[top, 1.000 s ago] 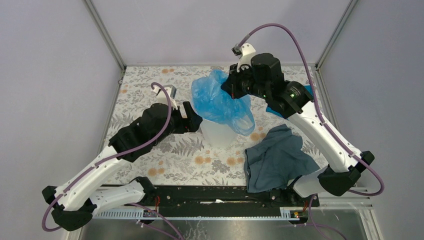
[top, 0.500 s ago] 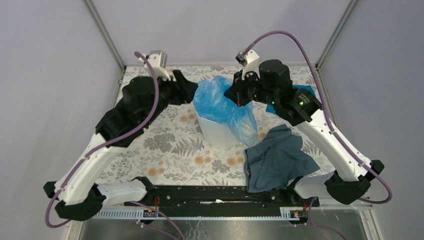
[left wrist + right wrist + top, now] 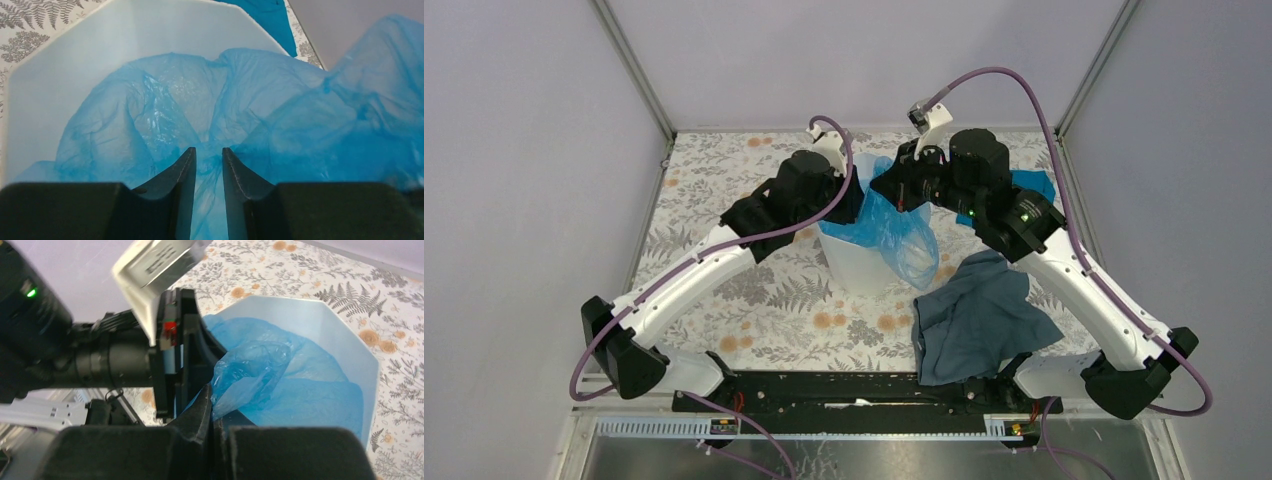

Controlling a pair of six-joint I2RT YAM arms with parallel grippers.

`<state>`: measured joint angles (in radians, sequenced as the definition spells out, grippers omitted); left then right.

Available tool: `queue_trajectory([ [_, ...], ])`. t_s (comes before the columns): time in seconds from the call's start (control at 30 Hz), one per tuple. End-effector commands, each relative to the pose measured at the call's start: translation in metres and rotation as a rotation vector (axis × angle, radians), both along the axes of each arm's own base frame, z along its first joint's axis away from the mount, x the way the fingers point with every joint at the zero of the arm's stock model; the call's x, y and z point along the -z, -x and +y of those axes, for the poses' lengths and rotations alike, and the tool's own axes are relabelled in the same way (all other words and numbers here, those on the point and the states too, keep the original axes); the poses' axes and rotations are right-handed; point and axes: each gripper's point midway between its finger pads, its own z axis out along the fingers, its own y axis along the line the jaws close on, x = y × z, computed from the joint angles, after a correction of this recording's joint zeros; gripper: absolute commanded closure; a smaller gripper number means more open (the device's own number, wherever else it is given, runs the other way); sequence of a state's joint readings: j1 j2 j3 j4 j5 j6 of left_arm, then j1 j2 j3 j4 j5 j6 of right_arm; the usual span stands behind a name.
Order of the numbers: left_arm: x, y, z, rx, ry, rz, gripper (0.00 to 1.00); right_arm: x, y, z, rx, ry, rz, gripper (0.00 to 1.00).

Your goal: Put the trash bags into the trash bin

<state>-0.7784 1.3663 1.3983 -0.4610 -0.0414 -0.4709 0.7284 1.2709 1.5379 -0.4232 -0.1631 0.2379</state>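
Observation:
The white faceted trash bin stands mid-table. A thin translucent light-blue trash bag lies partly inside it, with a fold hanging over the right rim. My left gripper hovers over the bin's far-left rim. In the left wrist view its jaws stand a narrow gap apart, with bag film running between them above the bin's inner wall. My right gripper is at the far rim, and its fingers are shut on a bunch of the bag above the bin.
A dark grey-blue cloth lies crumpled at the near right, beside the right arm. An opaque teal-blue cloth shows behind the right arm at the far right. The two wrists sit close together over the bin. Cage posts stand at the far corners.
My left arm moved from the bin's left side and swung over its far rim, its jaws narrowing around the film. The right gripper kept its hold and shifted slightly. The bag has sunk lower.

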Motion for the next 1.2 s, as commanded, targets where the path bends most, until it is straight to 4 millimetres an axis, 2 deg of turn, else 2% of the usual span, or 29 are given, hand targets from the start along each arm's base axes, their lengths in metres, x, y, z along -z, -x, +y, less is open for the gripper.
queue_trajectory([
  [0.0,-0.018,-0.004,0.006,-0.019,0.027,-0.059,0.70,-0.020,-0.024,-0.005,0.124,-0.112,-0.018,1.00],
  [0.07,-0.028,-0.004,0.010,-0.023,0.013,-0.080,0.66,-0.009,-0.026,-0.007,0.138,-0.096,0.014,1.00],
  [0.13,-0.045,-0.005,0.018,-0.037,0.002,-0.117,0.57,0.002,-0.025,-0.008,0.143,-0.068,0.048,1.00],
  [0.27,-0.083,-0.004,0.046,-0.112,-0.022,-0.215,0.36,0.018,-0.026,-0.011,0.170,-0.023,0.098,1.00],
  [0.33,-0.094,-0.001,0.062,-0.152,-0.037,-0.250,0.30,0.019,-0.029,-0.010,0.179,0.000,0.129,1.00],
  [0.43,-0.095,0.002,0.087,-0.232,-0.067,-0.280,0.27,0.020,-0.037,-0.003,0.196,0.006,0.175,1.00],
  [0.53,-0.074,0.000,0.103,-0.278,-0.094,-0.261,0.27,0.023,-0.053,0.003,0.252,-0.001,0.205,1.00],
  [0.57,-0.048,-0.003,0.098,-0.244,-0.094,-0.209,0.28,0.024,-0.070,0.007,0.313,0.007,0.224,1.00],
  [0.63,-0.034,-0.005,0.091,-0.219,-0.096,-0.167,0.30,0.032,-0.086,0.010,0.377,0.018,0.247,1.00],
  [0.7,-0.031,-0.003,0.088,-0.208,-0.088,-0.148,0.30,0.039,-0.096,0.017,0.414,0.022,0.268,1.00],
  [0.77,-0.041,0.000,0.092,-0.220,-0.066,-0.170,0.27,0.041,-0.097,0.031,0.396,0.022,0.272,1.00],
  [0.83,-0.059,0.006,0.101,-0.229,-0.036,-0.208,0.24,0.039,-0.097,0.041,0.377,0.026,0.260,1.00],
  [0.97,-0.104,0.032,0.108,-0.179,0.076,-0.291,0.10,0.034,-0.095,0.039,0.366,0.048,0.234,1.00],
  [1.07,-0.126,0.056,0.092,-0.047,0.201,-0.324,0.01,0.016,-0.084,0.039,0.306,0.008,0.189,1.00],
  [1.17,-0.126,0.073,0.061,0.132,0.278,-0.282,0.01,0.005,-0.073,0.039,0.256,-0.035,0.166,0.96],
])
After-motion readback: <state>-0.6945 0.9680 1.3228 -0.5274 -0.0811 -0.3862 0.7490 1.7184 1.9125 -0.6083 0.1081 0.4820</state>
